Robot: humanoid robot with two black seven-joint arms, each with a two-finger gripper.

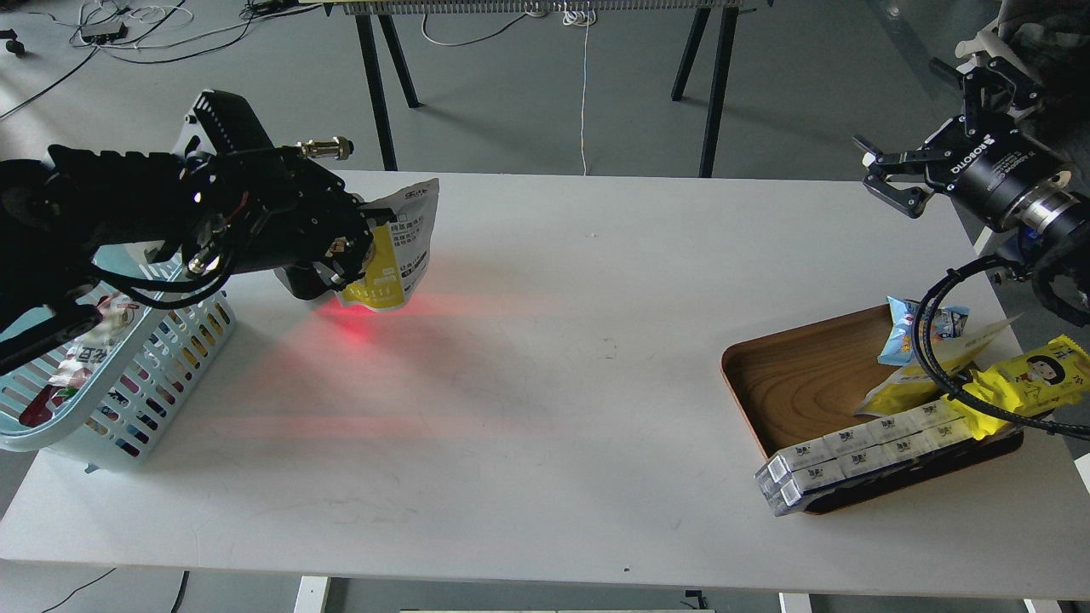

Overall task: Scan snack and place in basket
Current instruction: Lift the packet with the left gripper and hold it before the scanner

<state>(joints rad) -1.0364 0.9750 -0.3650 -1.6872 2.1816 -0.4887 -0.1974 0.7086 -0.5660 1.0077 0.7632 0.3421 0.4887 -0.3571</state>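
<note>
**Snack held over the table beside the basket**

Head view: the left gripper point(362, 243) has its fingers clamped on the snack point(400, 251), holding the pouch upright just above the white table point(545, 358), where a red glow point(362, 319) falls beneath it. The basket point(102, 375) sits just to the left. The right gripper point(886, 174) hangs beyond the wooden tray point(792, 383), by the table's far right corner, fingers spread wide and holding nothing.
</note>
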